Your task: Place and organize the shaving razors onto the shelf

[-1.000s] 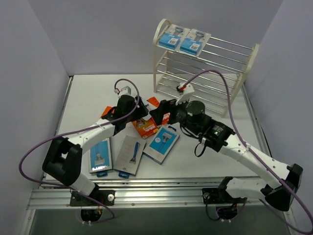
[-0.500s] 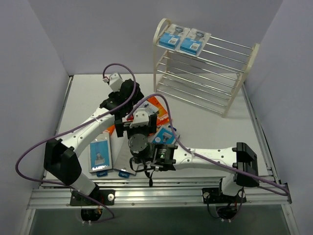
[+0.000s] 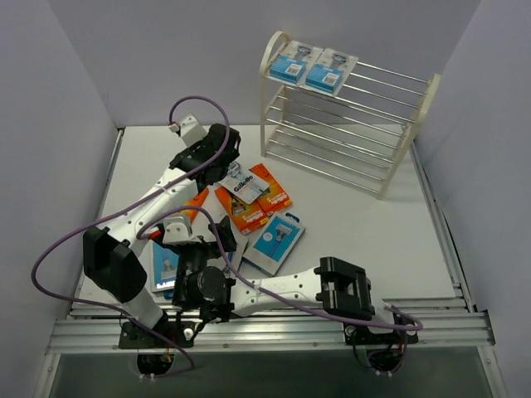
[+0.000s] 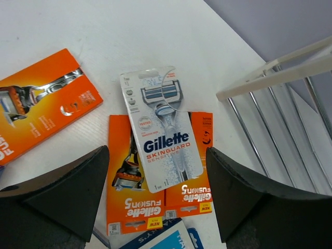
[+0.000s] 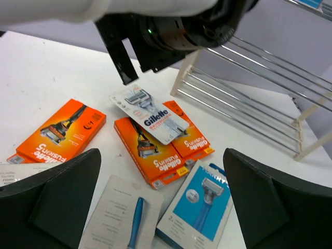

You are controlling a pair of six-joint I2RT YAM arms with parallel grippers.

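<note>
The cream shelf [image 3: 348, 116] stands at the back right with two blue razor packs [image 3: 307, 68] on its top tier. A white Gillette blister pack [image 3: 241, 186] lies across two orange boxes [image 3: 249, 211]; a third orange box [image 3: 193, 202] lies to the left. My left gripper [image 3: 226, 168] is open and empty just above and behind the white pack [image 4: 161, 129]. My right gripper [image 3: 207, 247] is open and empty, high at the near left, facing a blue pack [image 5: 202, 199] and a grey pack [image 5: 124, 218].
Another blue pack [image 3: 170, 267] lies near the front left edge, partly under my right arm. The shelf's lower tiers [image 5: 244, 104] show bare rods. Grey walls close in on the left, back and right.
My right arm has swung from the middle across to the near left. My left gripper has drawn back toward the far left. The white pack now lies uncovered on the orange boxes.
</note>
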